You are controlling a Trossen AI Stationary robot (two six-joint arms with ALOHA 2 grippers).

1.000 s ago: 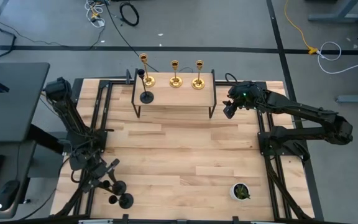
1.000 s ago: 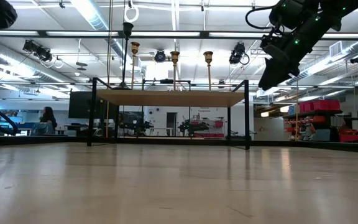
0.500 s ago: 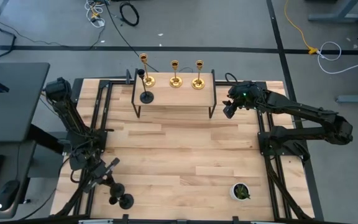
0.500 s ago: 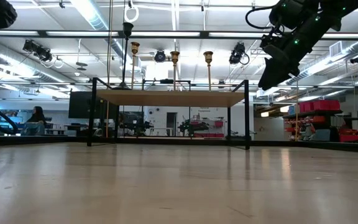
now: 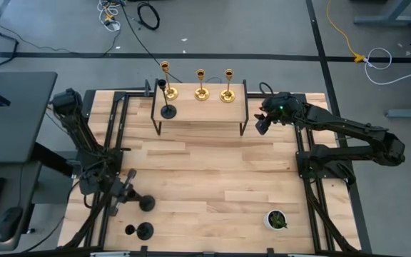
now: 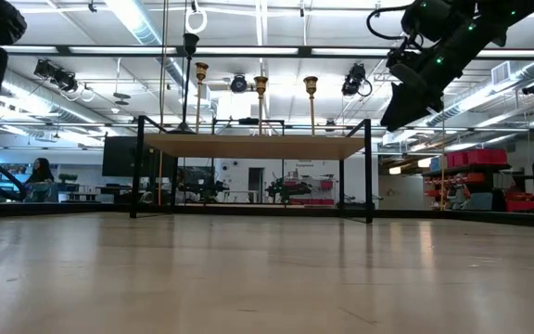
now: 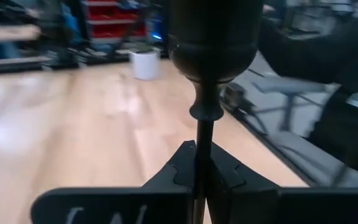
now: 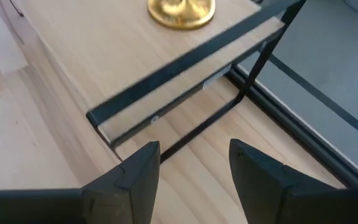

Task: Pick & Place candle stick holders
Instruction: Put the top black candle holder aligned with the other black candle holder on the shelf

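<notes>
Three gold candle stick holders point(image 5: 201, 93) and one black one point(image 5: 168, 111) stand on their bases on the raised wooden shelf point(image 5: 198, 121) at the table's far side. At the near left, my left gripper point(image 5: 125, 190) is shut on a black holder point(image 5: 147, 203), which stands about upright in it. Another black holder point(image 5: 143, 230) stands on its base by the near edge. My right gripper point(image 5: 262, 126) hangs open beside the shelf's right end, with nothing between its fingers point(image 8: 135, 171). My left gripper pinches the black holder's thin stem point(image 7: 199, 146) between its two fingers, a little below the cup point(image 7: 213, 34). The fingers come about level from the table's left and lie across the stem. Whether the round base point(image 5: 147, 203) is clear of the table, I cannot tell.
A small white pot with a green plant point(image 5: 277, 220) stands at the near right. The shelf has a black metal frame point(image 5: 242, 114). Bare wood lies across the middle of the table point(image 5: 212, 171). People move in the room behind.
My left gripper has shut on the stem of one of the two black holders at the near left. It has carried that holder toward the far edge and a little right, away from the other black holder, which stays put.
</notes>
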